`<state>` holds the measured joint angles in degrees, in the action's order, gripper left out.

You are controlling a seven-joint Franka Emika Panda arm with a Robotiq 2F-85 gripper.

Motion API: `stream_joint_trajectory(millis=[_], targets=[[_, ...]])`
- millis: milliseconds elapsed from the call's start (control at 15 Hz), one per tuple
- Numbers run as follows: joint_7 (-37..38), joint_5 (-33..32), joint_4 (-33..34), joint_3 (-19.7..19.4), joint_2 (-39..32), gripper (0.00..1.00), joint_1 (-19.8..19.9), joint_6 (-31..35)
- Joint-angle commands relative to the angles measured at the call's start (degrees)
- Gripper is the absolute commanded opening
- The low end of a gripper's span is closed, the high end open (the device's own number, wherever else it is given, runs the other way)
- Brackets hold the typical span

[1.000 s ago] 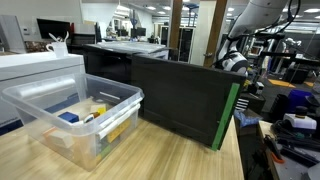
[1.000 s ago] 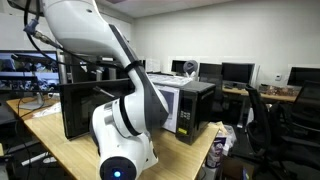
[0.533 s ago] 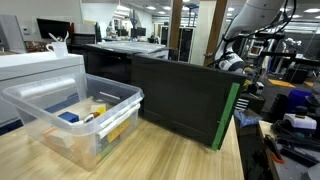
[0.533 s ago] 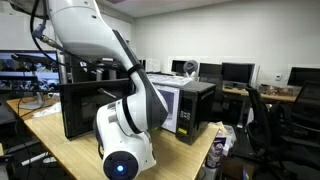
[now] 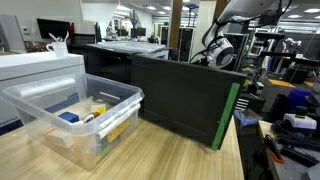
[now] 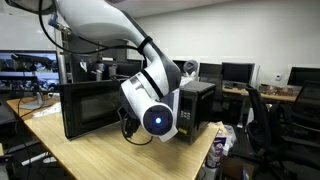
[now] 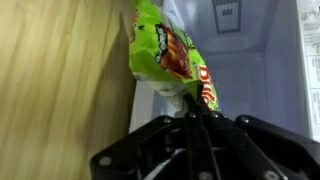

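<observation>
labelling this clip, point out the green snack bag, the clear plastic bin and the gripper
green snack bag [image 7: 165,55]: wrist view, printed front
clear plastic bin [image 5: 45,126]: an exterior view, front wall
gripper [image 7: 197,112]: wrist view, between its fingertips

snack bag [image 7: 165,55] lettering blurred, perhaps chips

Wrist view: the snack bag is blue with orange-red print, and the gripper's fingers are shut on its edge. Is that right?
Not quite. The snack bag is green, not blue, as the wrist view shows. The rest holds: it has orange-red print, and the gripper is shut on its edge.
</observation>
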<state>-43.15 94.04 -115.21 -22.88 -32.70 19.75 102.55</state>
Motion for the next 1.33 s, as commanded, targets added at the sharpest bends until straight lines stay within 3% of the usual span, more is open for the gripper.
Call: stream_joint_trajectory(millis=[0, 667, 1267], targets=[[3.0, -3.1, 1.4, 0.5, 4.3, 0.01, -0.5, 4.2], [8.9, -0.6, 1.6, 7.2, 4.7, 0.01, -4.5, 20.2], [22.2, -1.1, 2.8, 9.2, 0.1, 0.01, -5.6, 26.6]])
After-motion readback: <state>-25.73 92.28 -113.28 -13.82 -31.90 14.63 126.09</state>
